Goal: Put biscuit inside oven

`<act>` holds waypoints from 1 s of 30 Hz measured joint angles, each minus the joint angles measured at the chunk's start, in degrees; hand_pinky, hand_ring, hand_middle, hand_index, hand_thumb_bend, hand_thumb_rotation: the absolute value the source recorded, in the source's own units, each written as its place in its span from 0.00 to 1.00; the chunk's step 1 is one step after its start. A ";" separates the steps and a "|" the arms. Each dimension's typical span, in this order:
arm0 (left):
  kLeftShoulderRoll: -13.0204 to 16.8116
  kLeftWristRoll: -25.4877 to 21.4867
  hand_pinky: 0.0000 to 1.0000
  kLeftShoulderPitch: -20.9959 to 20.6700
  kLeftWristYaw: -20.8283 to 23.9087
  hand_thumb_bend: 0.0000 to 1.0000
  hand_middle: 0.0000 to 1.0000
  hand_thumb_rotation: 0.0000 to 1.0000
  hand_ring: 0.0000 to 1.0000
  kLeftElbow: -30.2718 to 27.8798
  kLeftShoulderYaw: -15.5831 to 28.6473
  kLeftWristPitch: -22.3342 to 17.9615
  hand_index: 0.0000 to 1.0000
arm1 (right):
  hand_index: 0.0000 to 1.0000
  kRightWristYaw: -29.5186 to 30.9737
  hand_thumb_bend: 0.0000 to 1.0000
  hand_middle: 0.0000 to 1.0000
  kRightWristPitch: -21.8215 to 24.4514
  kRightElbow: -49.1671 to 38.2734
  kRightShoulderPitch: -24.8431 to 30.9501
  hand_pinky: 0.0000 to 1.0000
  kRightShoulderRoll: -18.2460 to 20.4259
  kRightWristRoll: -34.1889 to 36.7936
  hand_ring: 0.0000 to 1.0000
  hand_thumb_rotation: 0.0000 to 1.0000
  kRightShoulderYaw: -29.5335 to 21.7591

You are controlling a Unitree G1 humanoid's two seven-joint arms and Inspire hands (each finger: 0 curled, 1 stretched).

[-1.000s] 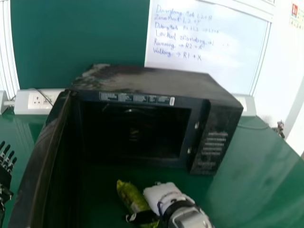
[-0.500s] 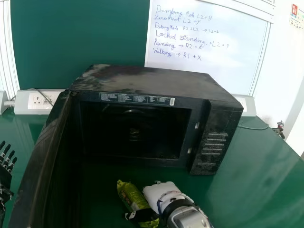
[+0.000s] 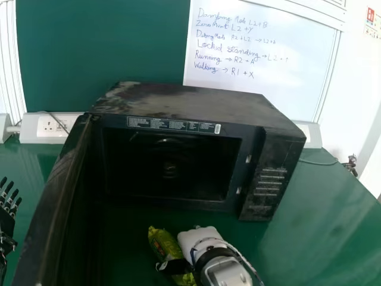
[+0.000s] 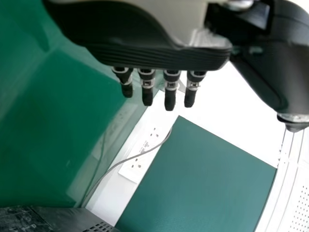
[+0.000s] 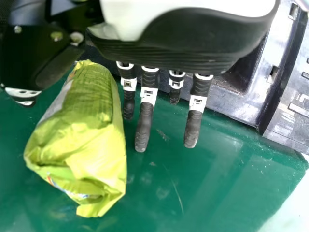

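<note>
In the head view, we see the black oven (image 3: 190, 106) on the green table (image 3: 324, 205), its door (image 3: 49, 199) swung open at the view's left and its control panel (image 3: 268, 185) at the right. The yellow-green biscuit packet (image 3: 165, 243) lies outside, on the table in front of the oven's opening. Our right hand (image 3: 202, 239) is just beside it, with the dark thumb (image 3: 174, 267) across the packet. Our left hand (image 3: 7, 223) is at the view's left edge, beyond the door, its fingers straight and spread apart. Behind the oven we see a green board (image 3: 101, 47), a whiteboard (image 3: 256, 89) with handwriting and a socket strip (image 3: 49, 126).

In the left wrist view, we find a grey cable (image 4: 128, 159) running along the socket strip, and a corner of the oven.

In the right wrist view, we see the packet between the thumb and the straight, slightly spread fingers of our right hand (image 5: 178, 41). The fingers are not curled round it; we cannot tell how firmly they touch it. The oven's front is just beyond the fingers.
</note>
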 measured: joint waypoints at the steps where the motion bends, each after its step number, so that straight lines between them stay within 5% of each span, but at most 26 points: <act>1: 0.00 -0.01 0.72 0.00 -0.01 0.73 0.79 0.13 0.76 0.00 0.00 0.00 0.76 | 0.87 0.00 0.94 0.83 0.18 0.12 0.02 0.53 0.14 -0.13 0.70 0.45 0.06; 21: -0.21 -0.01 0.71 0.00 0.72 0.74 0.78 0.12 0.75 -0.20 -0.04 0.00 0.75 | 0.87 0.12 0.89 0.80 -1.00 -0.17 0.23 0.62 -0.66 -1.22 0.73 0.43 1.00; 27: -0.21 -0.01 0.71 0.00 0.83 0.74 0.78 0.12 0.75 -0.21 -0.04 0.02 0.76 | 0.86 0.41 0.87 0.76 -1.74 -0.44 0.02 0.54 -1.21 -0.43 0.68 0.46 0.98; 30: -0.23 -0.02 0.71 0.00 0.98 0.74 0.77 0.12 0.75 -0.21 -0.04 0.07 0.76 | 0.77 1.15 0.85 0.73 -1.98 -0.54 -0.45 0.55 -1.47 0.36 0.67 0.43 0.78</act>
